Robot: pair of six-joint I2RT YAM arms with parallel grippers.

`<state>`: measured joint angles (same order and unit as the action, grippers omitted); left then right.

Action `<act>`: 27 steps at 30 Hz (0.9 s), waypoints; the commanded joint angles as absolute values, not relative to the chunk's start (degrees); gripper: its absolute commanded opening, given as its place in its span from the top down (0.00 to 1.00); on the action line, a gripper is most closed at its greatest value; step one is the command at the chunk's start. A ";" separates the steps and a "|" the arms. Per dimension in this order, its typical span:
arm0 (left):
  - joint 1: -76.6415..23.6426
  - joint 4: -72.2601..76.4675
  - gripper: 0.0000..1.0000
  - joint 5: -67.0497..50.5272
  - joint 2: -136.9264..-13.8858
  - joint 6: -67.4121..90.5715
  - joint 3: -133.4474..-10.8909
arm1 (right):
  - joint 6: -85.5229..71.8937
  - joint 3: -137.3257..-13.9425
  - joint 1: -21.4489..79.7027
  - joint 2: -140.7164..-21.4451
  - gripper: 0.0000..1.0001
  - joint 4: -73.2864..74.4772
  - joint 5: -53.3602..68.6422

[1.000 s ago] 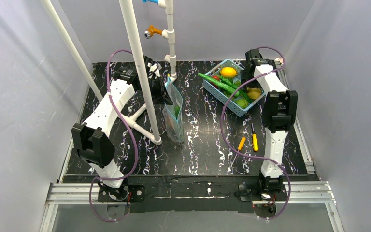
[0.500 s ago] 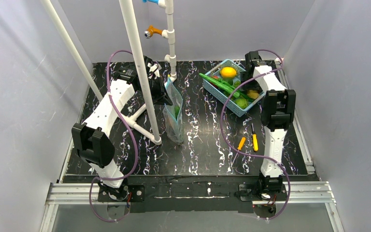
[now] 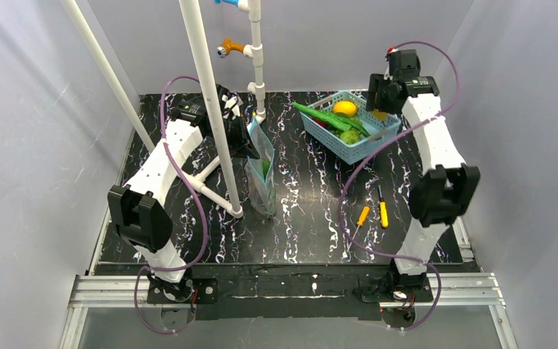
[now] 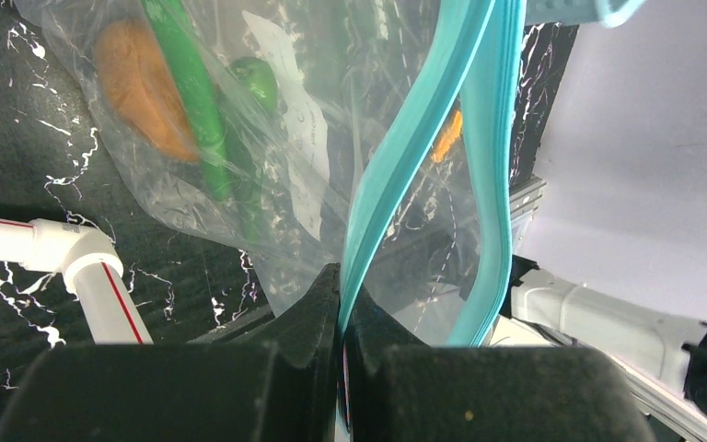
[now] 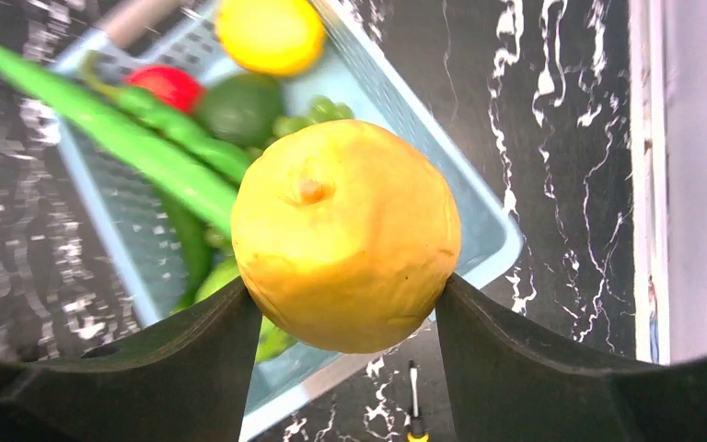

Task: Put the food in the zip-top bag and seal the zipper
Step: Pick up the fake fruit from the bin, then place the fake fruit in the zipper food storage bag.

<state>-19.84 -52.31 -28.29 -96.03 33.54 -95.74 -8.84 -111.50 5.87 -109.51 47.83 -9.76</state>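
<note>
Currently my right end effector (image 5: 342, 299) grasps a yellow fruit (image 5: 345, 230) over the basket (image 5: 486, 217); my left end effector (image 4: 342, 299) pinches the zipper (image 4: 396, 166).

A black marbled surface (image 3: 305, 218) carries a light-blue slotted basket (image 3: 330, 144) at 1 o'clock. An orange-handled and a yellow-handled screwdriver lie near each other, not touching, at 4 o'clock. A white pipe frame (image 3: 205, 87) stands at 10 o'clock, with an orange fitting (image 3: 231, 48) high on its rear post.
</note>
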 commanded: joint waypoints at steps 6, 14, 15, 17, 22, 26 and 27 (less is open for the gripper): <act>-20.04 -51.45 1.00 -29.79 -93.25 34.70 -94.85 | -9.77 -106.58 8.01 -98.89 0.72 43.27 -8.53; -20.09 -51.47 1.00 -29.74 -93.46 34.61 -95.19 | -15.21 -101.35 10.66 -91.18 0.71 40.37 12.67; -20.07 -51.51 1.00 -29.73 -93.49 34.63 -95.24 | -16.41 -100.08 11.37 -89.83 0.70 39.29 15.44; -20.04 -51.55 1.00 -29.79 -93.55 34.51 -95.03 | -19.97 -97.38 12.77 -87.64 0.70 36.55 22.57; -20.04 -51.32 1.00 -29.71 -93.49 34.46 -94.92 | -28.73 -91.97 19.96 -84.01 0.70 27.63 35.20; -20.04 -51.16 1.00 -29.86 -93.44 34.63 -94.89 | -32.58 -91.43 28.36 -83.02 0.68 20.78 37.27; -20.06 -51.21 1.00 -29.88 -93.36 34.67 -94.85 | -33.12 -91.78 29.92 -83.09 0.68 19.90 37.05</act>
<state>-19.86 -50.94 -28.77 -96.01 34.72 -95.31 -27.35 -91.94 24.03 -84.77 30.65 29.95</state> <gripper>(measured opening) 0.007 0.716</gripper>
